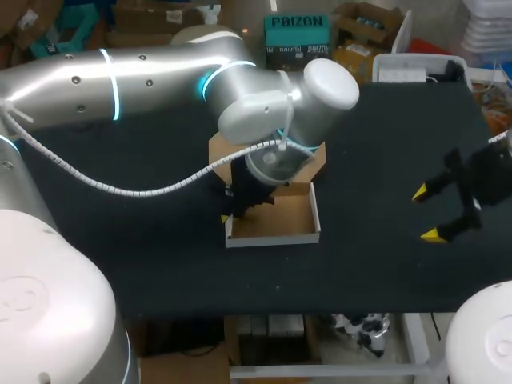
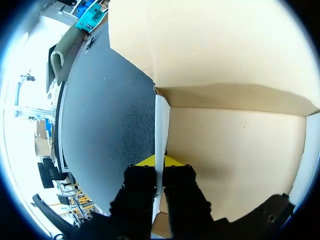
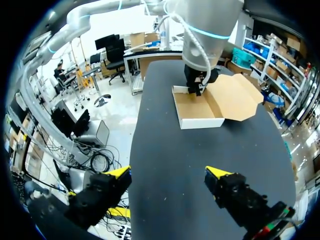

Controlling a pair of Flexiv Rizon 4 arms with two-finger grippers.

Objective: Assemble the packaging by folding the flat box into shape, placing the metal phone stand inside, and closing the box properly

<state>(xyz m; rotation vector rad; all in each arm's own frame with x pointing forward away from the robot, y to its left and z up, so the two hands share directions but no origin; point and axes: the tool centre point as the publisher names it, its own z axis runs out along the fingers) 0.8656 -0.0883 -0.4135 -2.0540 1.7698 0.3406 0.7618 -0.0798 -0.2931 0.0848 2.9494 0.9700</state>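
Head view, box [image 1: 276,226]: frame centre, tray formed, lid flap [image 3: 235,95] lying back (left open for loading, I'd judge).
Left gripper [image 2: 160,167]: narrow, pinching the box's frame-left wall, seemingly to steady it.
Right gripper [image 1: 430,214]: frame right, wide, empty.
Phone stand: unseen.

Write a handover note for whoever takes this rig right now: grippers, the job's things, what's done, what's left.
Left gripper: shut on the side wall of the box, one finger inside, one outside.
Right gripper: open and empty, above the table, well off to the box's right.
Box: folded into an open tray mid-table, with its lid lying open behind it. Nothing shows inside.
Metal phone stand: not in any view.
Done: box shaped.
Left: find the stand, put it in, close the lid.
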